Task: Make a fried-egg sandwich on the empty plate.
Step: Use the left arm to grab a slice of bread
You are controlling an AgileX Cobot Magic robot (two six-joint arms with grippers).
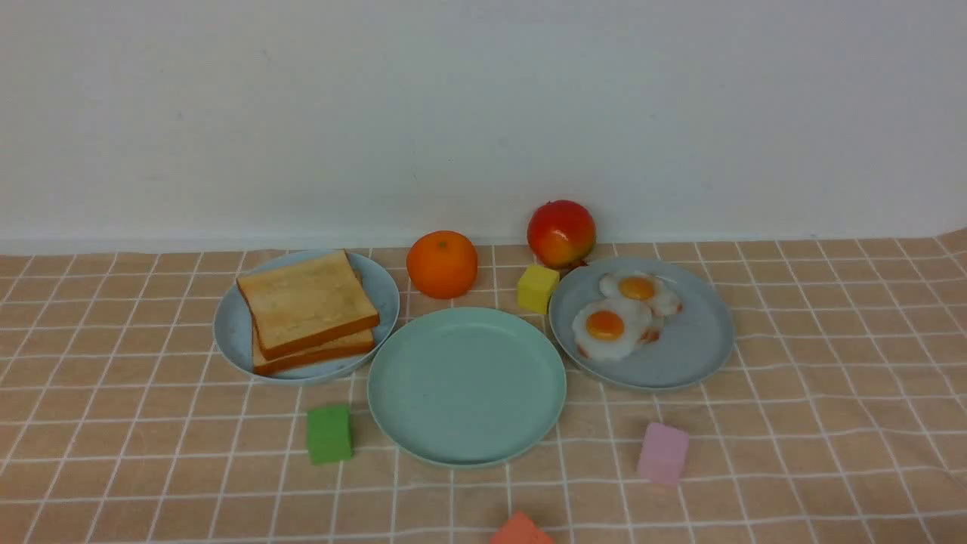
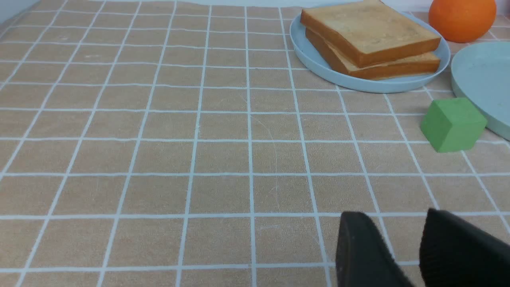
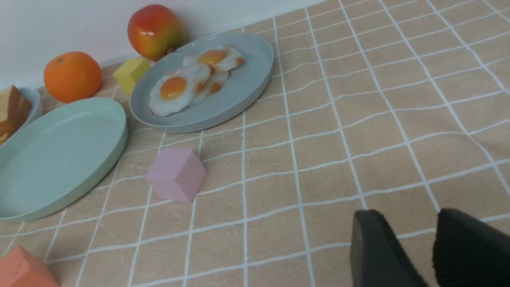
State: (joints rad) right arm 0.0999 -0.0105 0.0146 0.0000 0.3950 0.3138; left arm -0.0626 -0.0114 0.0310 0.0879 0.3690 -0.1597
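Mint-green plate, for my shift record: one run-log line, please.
mint-green plate: empty | toast: on pale-blue plate | left gripper: open | right gripper: open

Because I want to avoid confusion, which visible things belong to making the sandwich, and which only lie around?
For the job:
- toast slices
- fried eggs
- mint-green plate
- pale blue plate and grey-blue plate, as holders

Lying about:
- orange
- red-yellow fruit
- green, yellow, pink and orange-red blocks

Tan table w/ white-grid cloth (image 1: 831,453): round mint-green plate (image 1: 467,385) betw. pale-blue (image 1: 233,351) & grey-blue (image 1: 699,363) round plates; orange fruit (image 1: 442,264), red-yellow fruit (image 1: 560,233); yellow (image 1: 538,288), green (image 1: 329,434), pink (image 1: 663,453), coral (image 1: 521,530) blocks.
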